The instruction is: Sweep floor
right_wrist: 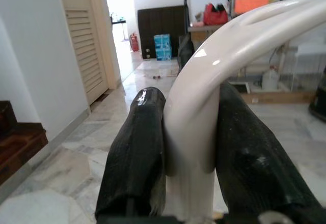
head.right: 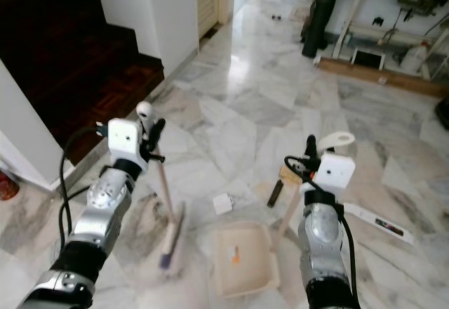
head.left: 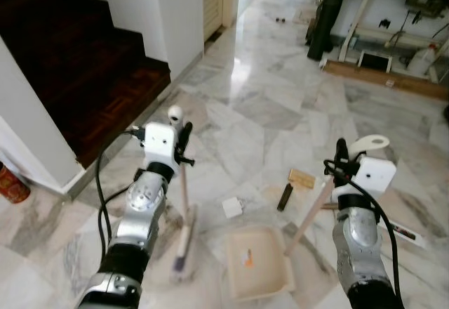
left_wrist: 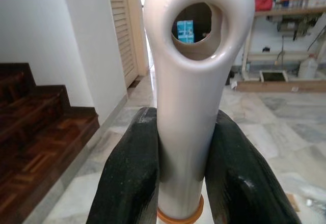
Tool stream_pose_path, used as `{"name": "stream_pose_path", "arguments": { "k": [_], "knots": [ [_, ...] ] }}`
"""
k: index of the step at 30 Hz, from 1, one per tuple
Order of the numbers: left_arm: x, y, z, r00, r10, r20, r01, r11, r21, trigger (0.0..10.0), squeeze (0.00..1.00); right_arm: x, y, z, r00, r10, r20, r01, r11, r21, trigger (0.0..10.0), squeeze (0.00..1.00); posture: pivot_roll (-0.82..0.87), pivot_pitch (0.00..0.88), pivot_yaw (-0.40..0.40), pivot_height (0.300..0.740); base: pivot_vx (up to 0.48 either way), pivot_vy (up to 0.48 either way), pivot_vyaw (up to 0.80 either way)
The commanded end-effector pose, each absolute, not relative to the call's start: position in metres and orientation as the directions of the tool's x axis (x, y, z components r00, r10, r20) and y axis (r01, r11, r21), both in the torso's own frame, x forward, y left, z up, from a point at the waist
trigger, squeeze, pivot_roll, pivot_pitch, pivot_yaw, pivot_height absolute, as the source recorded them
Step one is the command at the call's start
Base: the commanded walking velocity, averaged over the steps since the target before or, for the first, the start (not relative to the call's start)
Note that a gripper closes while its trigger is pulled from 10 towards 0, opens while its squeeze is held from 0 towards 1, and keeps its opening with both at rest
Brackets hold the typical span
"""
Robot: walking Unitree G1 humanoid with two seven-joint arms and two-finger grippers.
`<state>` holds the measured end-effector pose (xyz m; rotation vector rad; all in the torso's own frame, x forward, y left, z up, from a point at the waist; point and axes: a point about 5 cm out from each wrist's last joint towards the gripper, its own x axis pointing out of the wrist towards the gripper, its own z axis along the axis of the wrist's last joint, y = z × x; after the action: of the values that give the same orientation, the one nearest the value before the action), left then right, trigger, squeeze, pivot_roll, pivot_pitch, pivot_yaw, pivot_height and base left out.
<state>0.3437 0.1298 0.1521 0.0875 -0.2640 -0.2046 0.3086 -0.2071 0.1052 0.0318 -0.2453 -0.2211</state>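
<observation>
Black left tool (head.left: 184, 135) clamps broom (head.left: 184, 211); right tool (head.left: 339, 156) clamps dustpan (head.left: 258, 261).

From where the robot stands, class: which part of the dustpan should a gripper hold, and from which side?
The top of the dustpan's handle, just below its looped end, taken from the robot's side. The handle rises slanted from the dustpan on the floor, putting that end at arm height. The right gripper already clamps it there.
</observation>
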Motion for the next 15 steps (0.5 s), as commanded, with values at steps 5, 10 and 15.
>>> {"name": "stream_pose_path", "arguments": {
  "k": [5,10,15],
  "knots": [
    [0.3458,0.1191,0.1607,0.928,-0.239,0.285,0.218,0.971,0.102,10.0,0.00,0.3111,-0.2120,0.1119,0.936,-0.235,0.262,0.228,0.972,0.058,10.0,0.00,0.09,0.050,-0.003,0.740,0.373,0.000,0.00],
    [0.3496,0.1170,0.1679,0.922,-0.241,0.303,0.219,0.970,0.105,10.0,0.00,0.3129,-0.2122,0.1152,0.932,-0.239,0.272,0.231,0.971,0.063,10.0,0.00,0.10,0.061,0.007,0.740,0.373,0.000,0.00],
    [0.3500,0.1161,0.1682,0.921,-0.243,0.303,0.222,0.970,0.104,10.0,0.00,0.3123,-0.2145,0.1146,0.931,-0.246,0.271,0.238,0.969,0.063,10.0,0.00,0.09,0.067,0.008,0.740,0.373,0.000,0.00]
  ]
}}
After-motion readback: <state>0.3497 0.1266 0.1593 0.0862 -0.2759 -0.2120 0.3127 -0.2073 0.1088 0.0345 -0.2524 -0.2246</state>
